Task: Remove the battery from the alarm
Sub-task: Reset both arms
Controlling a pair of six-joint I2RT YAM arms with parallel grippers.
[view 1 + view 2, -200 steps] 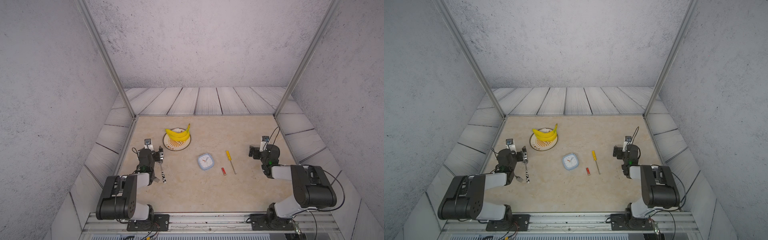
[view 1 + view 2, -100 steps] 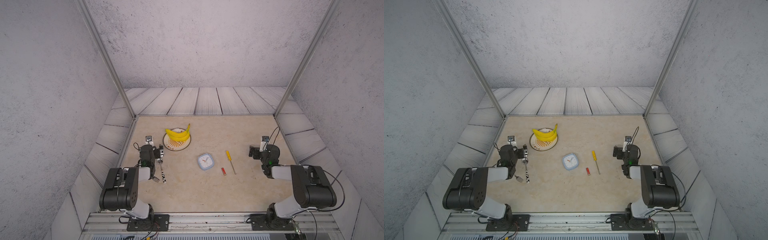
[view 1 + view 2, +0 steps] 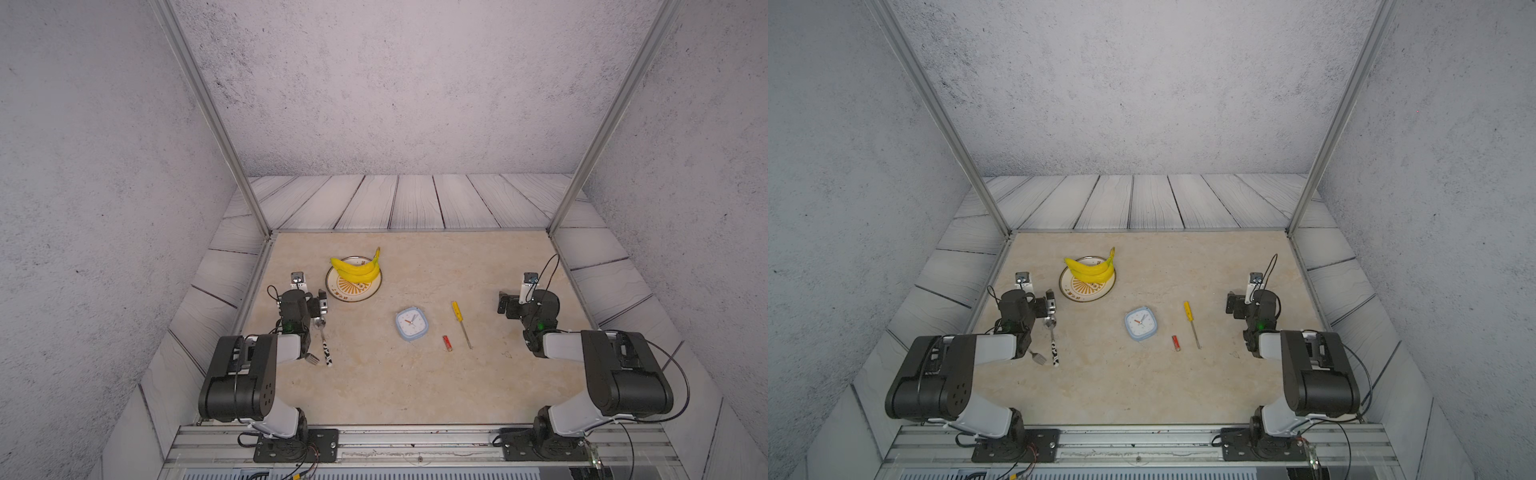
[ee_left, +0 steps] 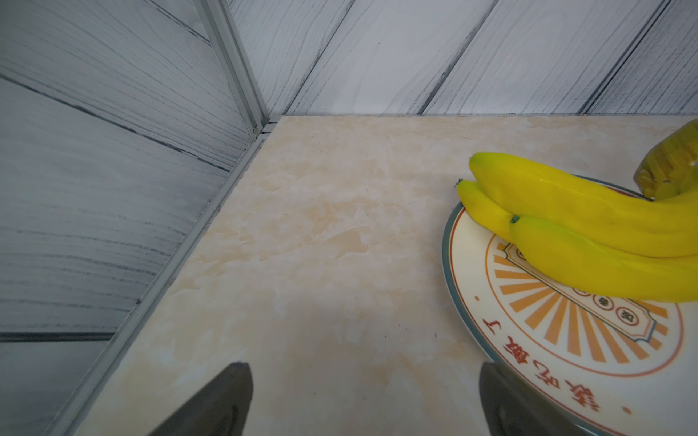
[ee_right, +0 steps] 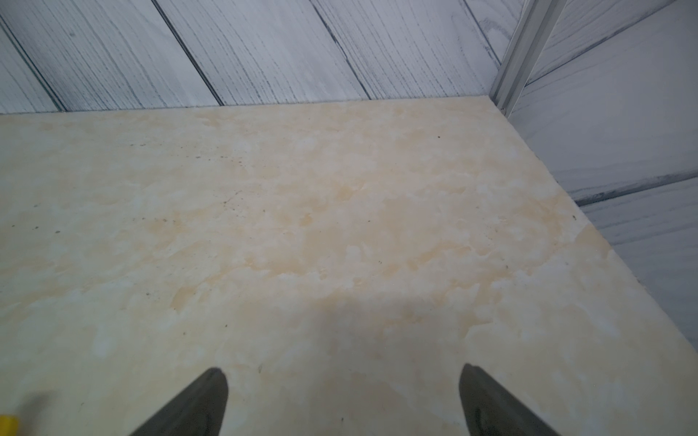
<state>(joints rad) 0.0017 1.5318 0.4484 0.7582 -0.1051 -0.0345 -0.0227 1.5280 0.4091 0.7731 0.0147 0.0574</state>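
The battery [image 3: 446, 343] sits loose just beside the alarm [image 3: 412, 324]; left gripper [image 4: 364, 381] and right gripper [image 5: 342, 377] both gape wide, gripping nothing.

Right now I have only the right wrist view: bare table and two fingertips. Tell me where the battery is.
Observer: The battery lies loose on the table, between the alarm and the screwdriver, touching neither.
Operator: Give me the alarm's pose.
Observer: It lies flat, face up, with the clock hands showing in both top views.
Operator: Report the other arm.
Observer: The left gripper is open and empty, next to the plate of bananas.
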